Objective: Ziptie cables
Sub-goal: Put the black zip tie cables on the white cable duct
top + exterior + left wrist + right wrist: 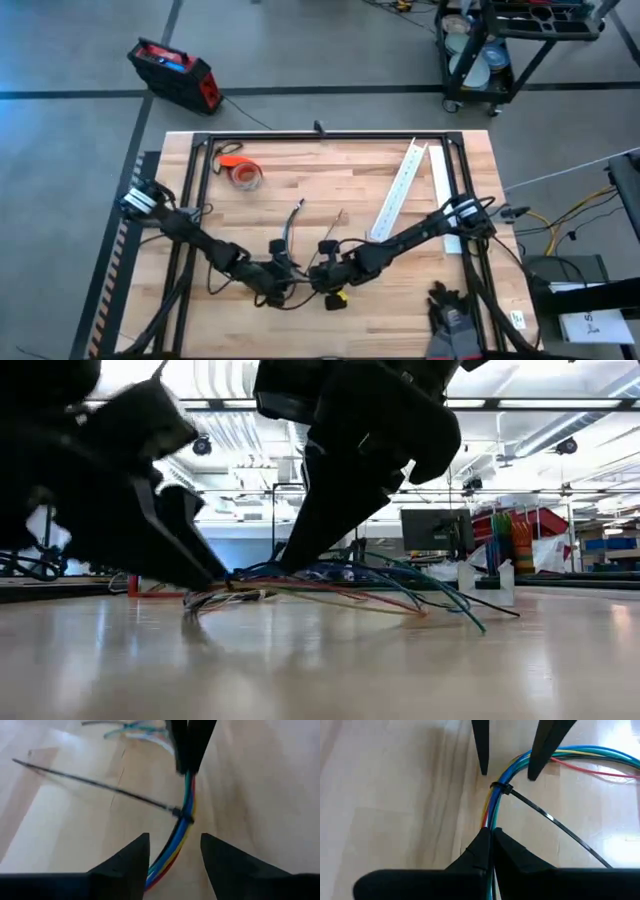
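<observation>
Cables [496, 802]: blue, green, yellow and red, lying bundled on the counter; ziptie [555, 822] cinched around them, tail free.

The high view looks straight down on the whole table [400, 310]. The low view sits at tabletop height, very near both grippers. Each wrist view looks closely past its own fingers at the cables [186, 805], which all four views share.
</observation>
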### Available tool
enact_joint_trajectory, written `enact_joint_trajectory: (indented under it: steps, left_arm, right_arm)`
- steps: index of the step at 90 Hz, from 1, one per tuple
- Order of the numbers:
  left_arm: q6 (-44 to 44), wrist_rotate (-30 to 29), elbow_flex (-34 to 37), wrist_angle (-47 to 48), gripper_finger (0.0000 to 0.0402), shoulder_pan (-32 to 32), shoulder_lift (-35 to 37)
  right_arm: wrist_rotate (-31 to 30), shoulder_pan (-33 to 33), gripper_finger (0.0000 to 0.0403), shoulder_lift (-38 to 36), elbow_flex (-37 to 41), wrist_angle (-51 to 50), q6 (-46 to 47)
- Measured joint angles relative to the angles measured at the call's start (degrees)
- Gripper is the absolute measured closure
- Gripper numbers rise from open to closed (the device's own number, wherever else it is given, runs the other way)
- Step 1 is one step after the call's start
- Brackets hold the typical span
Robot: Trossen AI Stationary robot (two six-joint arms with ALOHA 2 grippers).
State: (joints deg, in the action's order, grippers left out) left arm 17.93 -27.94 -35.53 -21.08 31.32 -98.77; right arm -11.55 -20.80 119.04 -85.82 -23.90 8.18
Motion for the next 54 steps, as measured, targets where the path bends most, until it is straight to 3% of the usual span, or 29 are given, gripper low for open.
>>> enact_joint_trajectory:
  steps: [22, 29, 43, 54]
  left_arm:
    - [-3.38, -0.97, -0.09, -7.16, 0.0250, -1.14, -5.18]
    - [-3.29, -0.95, -0.15, -7.72, 0.0279, -1.28, -5.84]
    - [-2.60, -0.57, -0.17, -7.09, 0.0380, -1.34, -5.44]
    - [-2.53, -1.07, -0.02, -6.14, 0.0389, -1.47, -4.55]
  right_arm:
    - [0.00, 0.02, 0.0402, 0.00, -0.07, 0.17, 0.21]
    - [0.04, 0.02, 0.0402, 0.00, -0.07, 0.17, 1.07]
    - [-0.05, 0.02, 0.0388, 0.00, -0.07, 0.35, 1.69]
    - [-0.07, 0.07, 0.0340, 0.00, -0.07, 0.69, 2.90]
